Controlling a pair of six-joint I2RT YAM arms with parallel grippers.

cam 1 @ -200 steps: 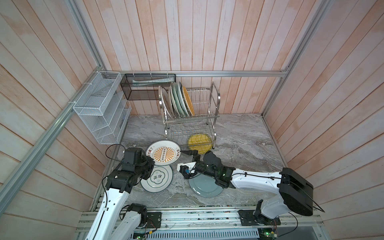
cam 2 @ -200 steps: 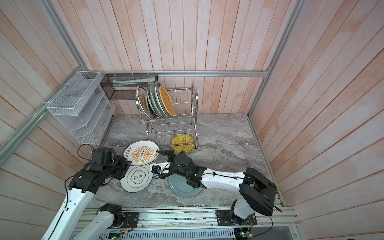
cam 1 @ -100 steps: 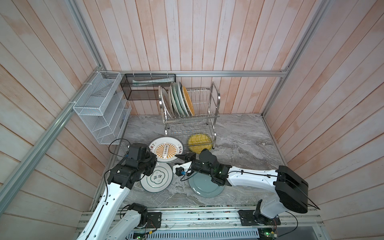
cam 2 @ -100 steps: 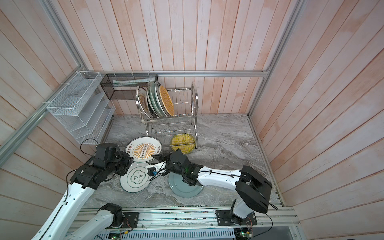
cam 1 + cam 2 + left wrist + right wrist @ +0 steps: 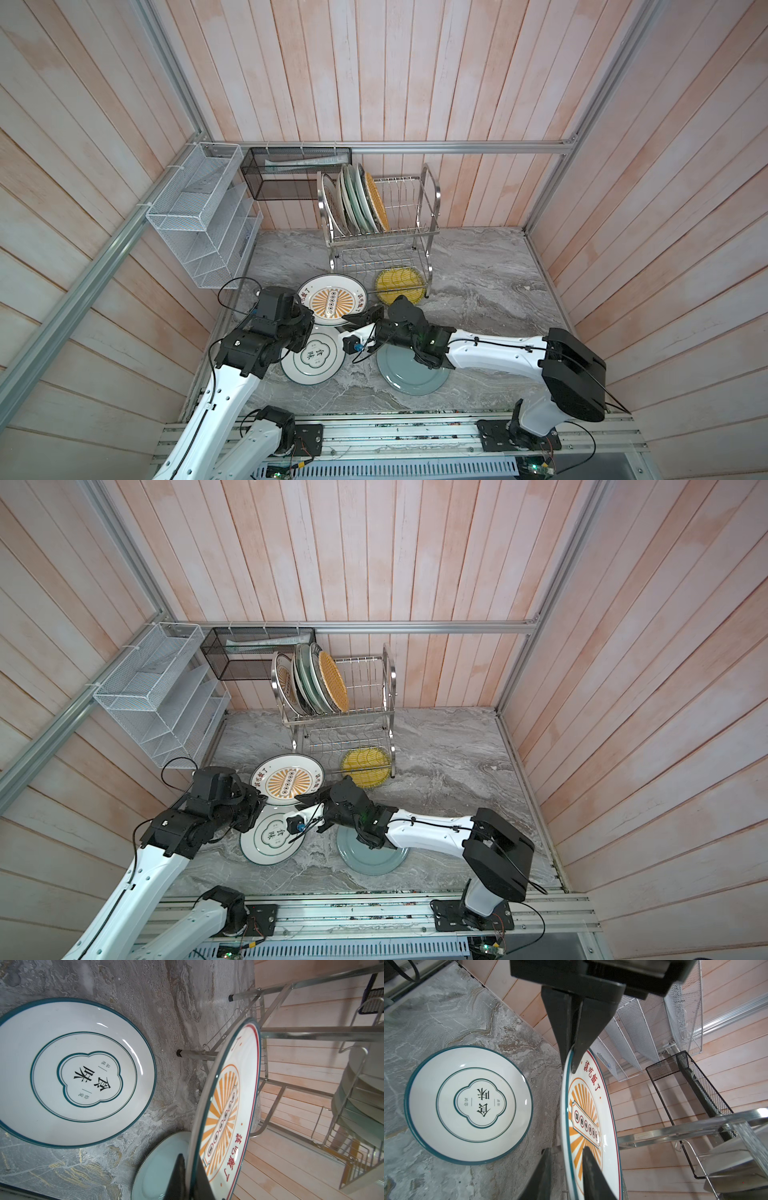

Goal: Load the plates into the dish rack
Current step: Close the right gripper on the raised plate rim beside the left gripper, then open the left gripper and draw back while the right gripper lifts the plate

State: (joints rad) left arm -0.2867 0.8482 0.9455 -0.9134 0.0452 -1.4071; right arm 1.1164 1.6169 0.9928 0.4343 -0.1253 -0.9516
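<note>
Left gripper (image 5: 189,1180) clamps one sunburst plate (image 5: 332,300); right gripper (image 5: 568,1176) straddles rim, grip unclear; two flat: teal-rim plate (image 5: 316,360), grey-blue plate (image 5: 409,377).

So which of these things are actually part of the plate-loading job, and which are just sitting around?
Part of the job: white plate with orange sunburst; white teal-rimmed quatrefoil plate; grey-blue round plate; yellow woven-pattern plate; shiny steel wire dish rack; plates already standing in it.
Just lying about: white mesh tiered organiser; black mesh basket.

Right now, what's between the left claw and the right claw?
The sunburst plate: left claw pinches one rim, right claw straddles the opposite rim. Shown in the right wrist view.
</note>
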